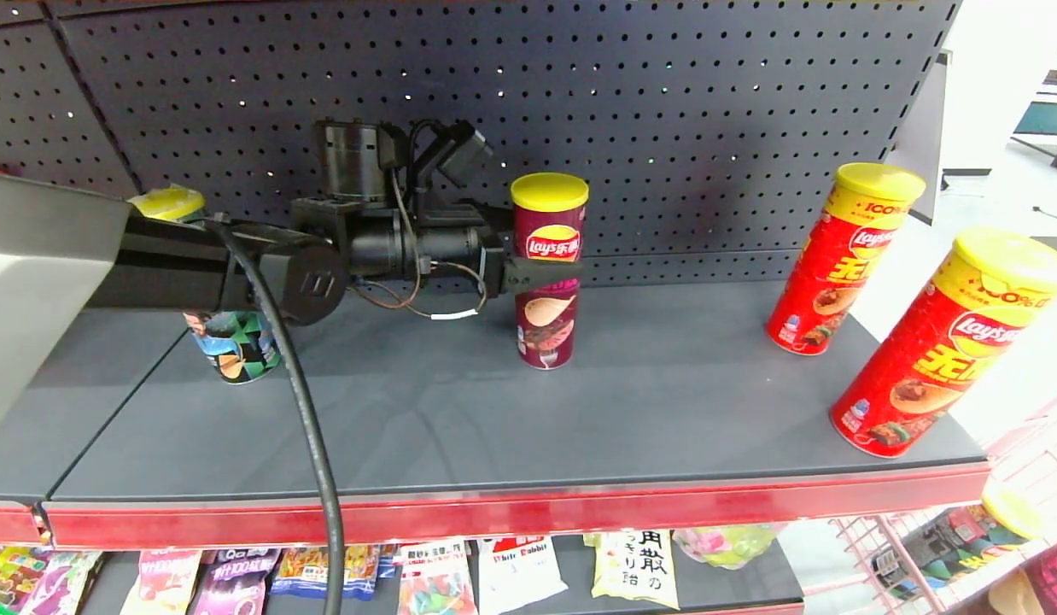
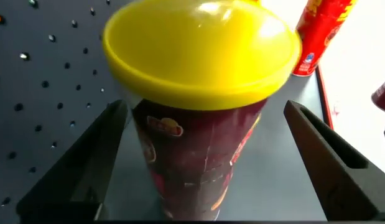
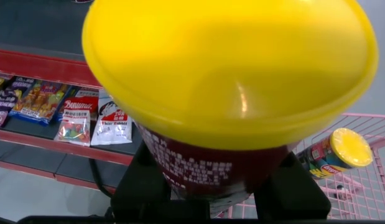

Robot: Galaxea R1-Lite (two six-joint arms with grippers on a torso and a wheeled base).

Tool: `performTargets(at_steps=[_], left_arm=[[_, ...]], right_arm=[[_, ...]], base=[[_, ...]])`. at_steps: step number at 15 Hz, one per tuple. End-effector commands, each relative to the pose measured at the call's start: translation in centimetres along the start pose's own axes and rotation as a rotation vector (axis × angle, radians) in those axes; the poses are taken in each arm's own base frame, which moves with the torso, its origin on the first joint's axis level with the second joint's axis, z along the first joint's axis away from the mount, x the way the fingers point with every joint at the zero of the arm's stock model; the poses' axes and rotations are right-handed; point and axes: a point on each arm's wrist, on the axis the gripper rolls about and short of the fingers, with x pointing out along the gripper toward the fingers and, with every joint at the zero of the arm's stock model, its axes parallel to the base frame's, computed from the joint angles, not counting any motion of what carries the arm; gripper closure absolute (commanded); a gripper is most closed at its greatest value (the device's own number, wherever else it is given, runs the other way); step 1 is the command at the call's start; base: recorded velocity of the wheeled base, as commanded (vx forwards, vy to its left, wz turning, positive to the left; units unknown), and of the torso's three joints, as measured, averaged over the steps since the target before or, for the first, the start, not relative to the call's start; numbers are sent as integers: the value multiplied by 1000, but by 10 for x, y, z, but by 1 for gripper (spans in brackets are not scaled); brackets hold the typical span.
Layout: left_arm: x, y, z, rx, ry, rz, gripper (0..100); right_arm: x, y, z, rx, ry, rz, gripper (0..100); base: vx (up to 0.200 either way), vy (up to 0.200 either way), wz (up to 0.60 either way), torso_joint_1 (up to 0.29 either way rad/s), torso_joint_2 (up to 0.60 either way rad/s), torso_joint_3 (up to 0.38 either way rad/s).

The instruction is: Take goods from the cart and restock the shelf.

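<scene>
Maroon can (image 1: 547, 256) was seen upright mid-shelf, bare shelf (image 1: 665, 410) all around; left gripper (image 1: 544, 273) was spread wide astride it, right gripper (image 3: 211, 186) clamped on second can (image 3: 229, 68).

You've got a dark pegboard panel (image 1: 665, 102) running across the far side, a row of colourful snack packets (image 1: 435, 585) down low near you, and a teal surface (image 1: 1045, 118) way off far right.

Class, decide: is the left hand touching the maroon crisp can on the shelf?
Apart. The left wrist view shows bare shelf on both sides between the crisp can and the fingers of the left hand.
</scene>
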Motion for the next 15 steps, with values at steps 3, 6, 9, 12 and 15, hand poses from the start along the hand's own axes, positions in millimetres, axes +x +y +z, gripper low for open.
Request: performTargets(at_steps=[3, 6, 9, 12, 15], left_arm=[[4, -1, -2, -7, 3, -8, 100], [7, -4, -2, -15, 2, -19, 100], [6, -8, 2, -14, -3, -27, 100], [-6, -17, 14, -12, -17, -38, 100], [-31, -46, 25, -32, -10, -52, 100]], right_arm=[[0, 0, 0, 0, -1, 1, 100], [0, 0, 0, -1, -2, 0, 100], [0, 0, 0, -1, -2, 0, 100], [0, 0, 1, -1, -2, 2, 100], [0, 0, 1, 1, -4, 2, 100]], base=[[0, 0, 0, 0, 0, 0], [0, 0, 0, 0, 0, 0], [0, 0, 0, 0, 0, 0], [0, 0, 0, 0, 0, 0], [0, 0, 0, 0, 0, 0]])
